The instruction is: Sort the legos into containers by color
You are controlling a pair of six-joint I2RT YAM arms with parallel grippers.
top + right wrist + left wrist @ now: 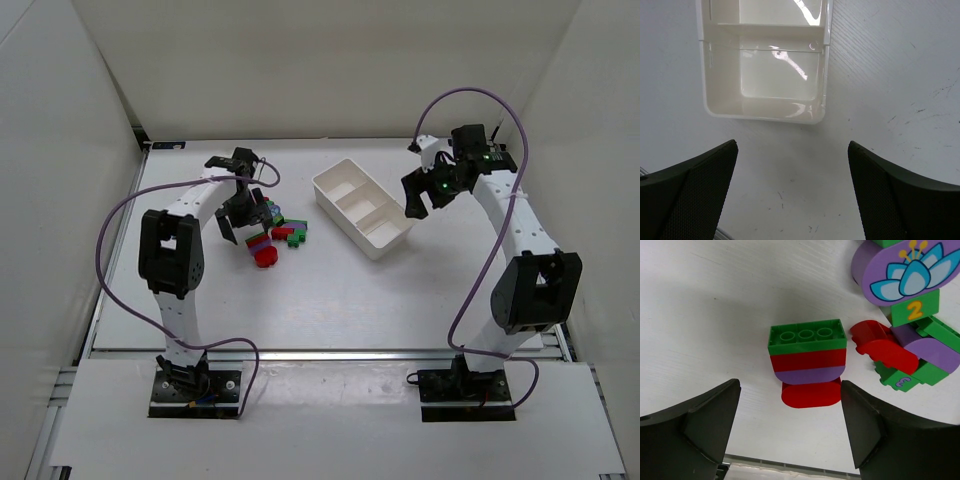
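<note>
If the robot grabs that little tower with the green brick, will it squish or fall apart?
It probably won't squish: the tower looks like hard, shiny plastic bricks. Its top three layers (green, red, purple) sit flush, so they will likely lift as one piece, though a sideways shove might pop one loose. The open rings on the green studs suggest it is hollow, so it is probably light.

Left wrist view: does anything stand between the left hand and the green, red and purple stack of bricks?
Nothing visible does. The stack lies right before the open left hand, in line with its gap. The other bricks lie to the right of the stack, out of that path.
</note>
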